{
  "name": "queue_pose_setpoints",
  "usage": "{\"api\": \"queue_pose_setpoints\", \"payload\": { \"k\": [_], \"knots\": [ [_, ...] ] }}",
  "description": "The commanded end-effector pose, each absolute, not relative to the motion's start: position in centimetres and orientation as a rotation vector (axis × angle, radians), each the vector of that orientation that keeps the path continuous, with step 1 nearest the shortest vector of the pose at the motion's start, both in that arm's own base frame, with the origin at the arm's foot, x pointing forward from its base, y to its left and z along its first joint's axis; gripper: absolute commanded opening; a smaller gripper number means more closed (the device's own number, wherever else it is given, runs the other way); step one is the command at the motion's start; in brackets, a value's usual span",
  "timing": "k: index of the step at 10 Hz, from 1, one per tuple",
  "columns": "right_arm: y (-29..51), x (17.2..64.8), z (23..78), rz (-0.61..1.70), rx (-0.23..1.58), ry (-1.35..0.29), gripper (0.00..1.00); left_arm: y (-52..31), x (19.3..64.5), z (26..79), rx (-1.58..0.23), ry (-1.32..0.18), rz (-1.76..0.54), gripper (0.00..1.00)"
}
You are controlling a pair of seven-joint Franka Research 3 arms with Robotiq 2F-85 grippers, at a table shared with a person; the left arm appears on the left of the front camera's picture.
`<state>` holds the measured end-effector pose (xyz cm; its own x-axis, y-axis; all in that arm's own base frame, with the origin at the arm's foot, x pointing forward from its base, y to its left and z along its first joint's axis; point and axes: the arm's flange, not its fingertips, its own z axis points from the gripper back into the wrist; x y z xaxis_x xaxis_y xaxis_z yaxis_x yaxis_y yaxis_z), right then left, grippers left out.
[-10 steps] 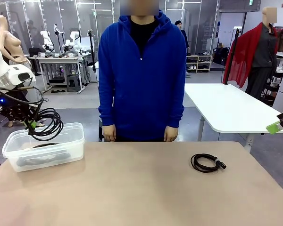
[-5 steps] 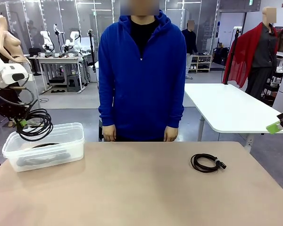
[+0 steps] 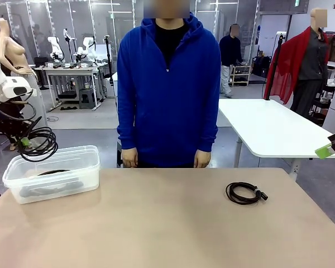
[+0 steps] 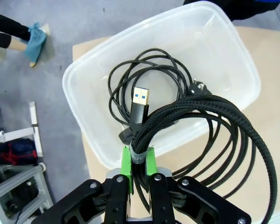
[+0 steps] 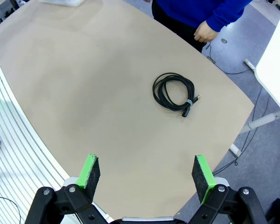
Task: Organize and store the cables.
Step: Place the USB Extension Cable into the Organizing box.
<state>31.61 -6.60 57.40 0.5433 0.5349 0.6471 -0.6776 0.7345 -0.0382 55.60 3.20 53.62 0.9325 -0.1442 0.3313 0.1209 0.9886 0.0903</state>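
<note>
My left gripper point(image 3: 25, 143) is shut on a coiled black braided cable point(image 3: 40, 145), which hangs just above the far left end of the clear plastic container point(image 3: 72, 153). In the left wrist view the green pads point(image 4: 127, 159) pinch the coil point(image 4: 210, 116) at its wrapped band, and a USB plug point(image 4: 140, 100) sticks up. Below it, another black cable point(image 4: 144, 70) lies inside the container point(image 4: 84, 70). A third coiled cable point(image 3: 244, 193) rests on the table's right half. My right gripper point(image 5: 147, 172) hovers open high above the table, with that cable point(image 5: 173, 91) well ahead of it.
A person in a blue hoodie point(image 3: 167, 84) stands at the far edge, hands point(image 3: 202, 159) hanging by the table. The tan table point(image 3: 156, 223) has wide bare room in the middle. My right gripper point(image 3: 330, 148) sits at the picture's right edge. A white table point(image 3: 268, 128) stands behind.
My left gripper has carried the held cable to the left, from over the container's middle to its left end. The right arm and the cable on the table stayed put.
</note>
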Motion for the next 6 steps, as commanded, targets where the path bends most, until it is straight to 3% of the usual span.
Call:
{"api": "queue_pose_setpoints", "payload": {
  "k": [1,6],
  "knots": [
    [-6.8,31.6,57.3,0.732,0.233,-0.688,1.00,3.6,57.8,53.7,0.044,-0.307,-0.126,0.14],
    [-6.8,31.6,57.3,0.732,0.233,-0.688,1.00,4.1,62.0,49.4,-0.004,-0.209,-0.036,0.14]
  ]
}}
